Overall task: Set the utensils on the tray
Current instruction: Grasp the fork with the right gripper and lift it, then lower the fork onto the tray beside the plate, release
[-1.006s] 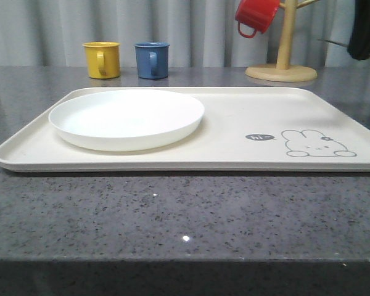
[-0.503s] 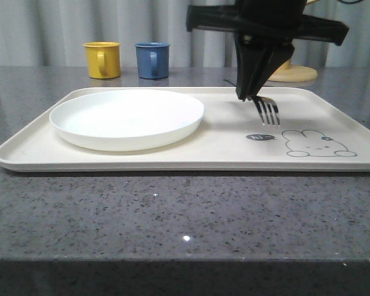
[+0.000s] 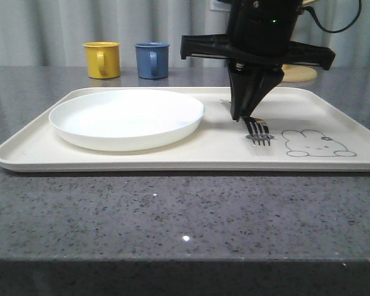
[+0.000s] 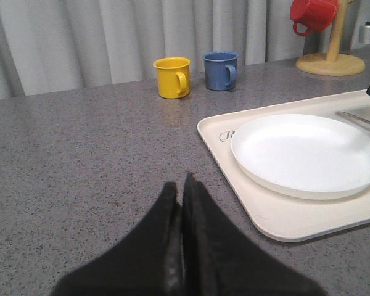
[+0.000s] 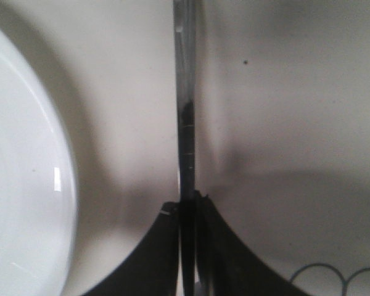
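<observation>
Fork low over the tray
Right pincer (image 3: 246,114) clamps the fork (image 3: 259,131), tines sticking out below it, just above the tray (image 3: 333,117) beside the plate (image 3: 126,117).

We are seeing a shiny metal fork (image 3: 259,131), a matt cream plastic-looking tray (image 3: 333,120), a glossy white plate (image 3: 126,117) and a speckled grey, stone-like polished counter (image 3: 172,209).

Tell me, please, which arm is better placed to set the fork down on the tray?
The right. Its gripper is already shut on the fork, low over the tray beside the plate. The left gripper is shut and empty, over bare counter off the tray's side.
</observation>
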Controlling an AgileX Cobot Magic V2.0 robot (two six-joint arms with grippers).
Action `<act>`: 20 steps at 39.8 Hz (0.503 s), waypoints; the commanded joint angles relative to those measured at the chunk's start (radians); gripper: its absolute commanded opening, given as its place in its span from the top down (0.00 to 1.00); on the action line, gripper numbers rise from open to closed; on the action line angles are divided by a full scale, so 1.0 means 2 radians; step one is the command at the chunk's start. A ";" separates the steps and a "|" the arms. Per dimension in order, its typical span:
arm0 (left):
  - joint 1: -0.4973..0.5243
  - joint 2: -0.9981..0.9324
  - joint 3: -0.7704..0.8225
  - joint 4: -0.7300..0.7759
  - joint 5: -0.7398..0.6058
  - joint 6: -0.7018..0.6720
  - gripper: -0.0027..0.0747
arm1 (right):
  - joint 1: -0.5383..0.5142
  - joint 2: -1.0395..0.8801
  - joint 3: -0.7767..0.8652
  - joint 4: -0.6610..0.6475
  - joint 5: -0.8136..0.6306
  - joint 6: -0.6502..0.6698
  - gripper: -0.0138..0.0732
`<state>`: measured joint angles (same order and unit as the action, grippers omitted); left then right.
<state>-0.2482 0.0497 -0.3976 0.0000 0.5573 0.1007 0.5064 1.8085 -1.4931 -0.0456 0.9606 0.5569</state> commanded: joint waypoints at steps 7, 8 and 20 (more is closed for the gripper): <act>0.001 0.007 -0.012 -0.005 -0.042 -0.004 0.99 | 0.000 -0.024 -0.018 0.017 -0.015 0.001 0.66; 0.001 0.007 -0.012 -0.005 -0.042 -0.004 0.99 | 0.000 -0.024 -0.018 0.018 -0.015 0.001 0.66; 0.001 0.007 -0.012 -0.005 -0.042 -0.004 0.99 | -0.010 -0.047 -0.018 0.017 0.000 0.001 0.66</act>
<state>-0.2482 0.0497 -0.3976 0.0000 0.5573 0.1007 0.5041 1.7976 -1.4931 0.0000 0.9626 0.5584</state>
